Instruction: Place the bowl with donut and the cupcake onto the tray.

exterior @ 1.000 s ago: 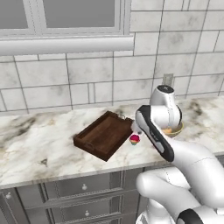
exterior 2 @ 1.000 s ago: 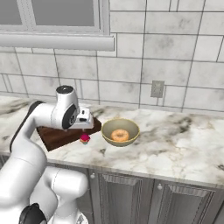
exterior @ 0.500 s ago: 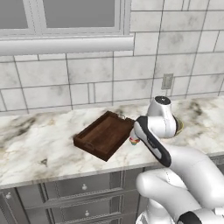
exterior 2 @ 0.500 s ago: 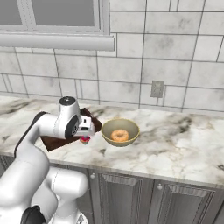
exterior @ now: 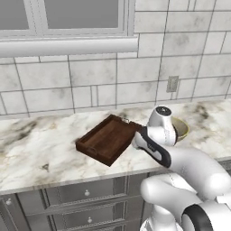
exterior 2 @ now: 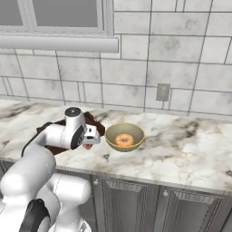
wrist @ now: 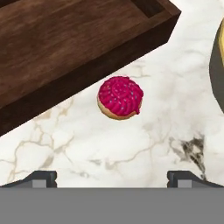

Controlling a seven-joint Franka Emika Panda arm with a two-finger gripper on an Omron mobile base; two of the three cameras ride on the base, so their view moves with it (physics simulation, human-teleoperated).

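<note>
Gripper [wrist: 112, 179] pointed down at the counter [wrist: 131, 148], jaws spread as wide as they go, nothing between them. Fingertips [wrist: 41, 178] sat at the bottom corners of the hand view, well clear of the cupcake [wrist: 120, 97]. Cupcake stood upright on the marble, pink frosting up, just beside the tray [wrist: 65, 48] wall but not touching it, off the tray. Bowl [wrist: 217, 65] rim edged in on the right of the hand view, near the cupcake.

Right base view: gripper [exterior 2: 90, 138] hung low over the counter [exterior 2: 181, 149] between tray [exterior 2: 96, 123] and bowl [exterior 2: 125, 137]. Donut [exterior 2: 123, 140] lay inside the bowl. Bowl sat on the marble just beside the tray.

Left base view: tray [exterior: 108, 139] lay empty, angled on the counter, bowl [exterior: 181, 128] mostly behind the arm. Tiled wall [exterior 2: 181, 54] and outlet [exterior 2: 162, 92] behind.
</note>
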